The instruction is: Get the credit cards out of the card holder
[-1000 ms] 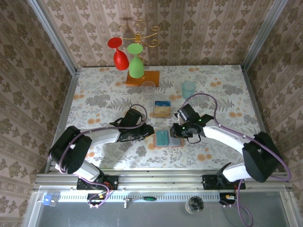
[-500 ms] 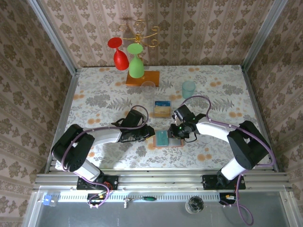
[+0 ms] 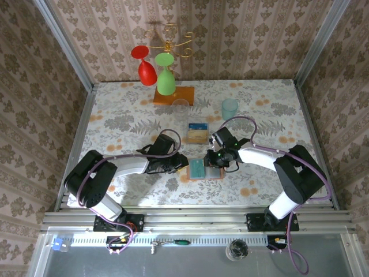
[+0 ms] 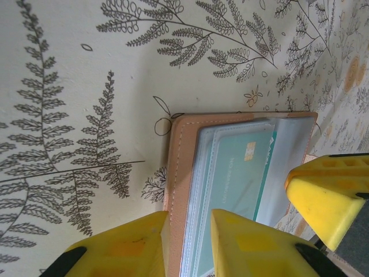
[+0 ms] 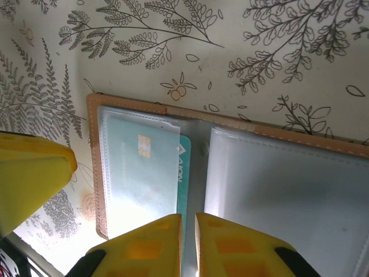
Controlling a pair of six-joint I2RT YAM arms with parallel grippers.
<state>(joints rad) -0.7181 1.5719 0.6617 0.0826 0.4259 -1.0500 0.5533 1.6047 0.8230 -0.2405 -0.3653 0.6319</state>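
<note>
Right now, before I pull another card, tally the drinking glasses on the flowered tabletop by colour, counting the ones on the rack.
Red glass: 1
Green glass: 1
Clear glass: 1
Pale teal glass: 1
Total: 4

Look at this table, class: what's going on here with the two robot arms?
Both arms are working on the open card holder lying flat on the table. The left end effector presses down at its left edge, jaws slightly apart. The right end effector, almost closed, sits at the exposed edge of a teal card in the left pocket; whether it grips it is unclear. A stack of cards lies farther back.
</note>
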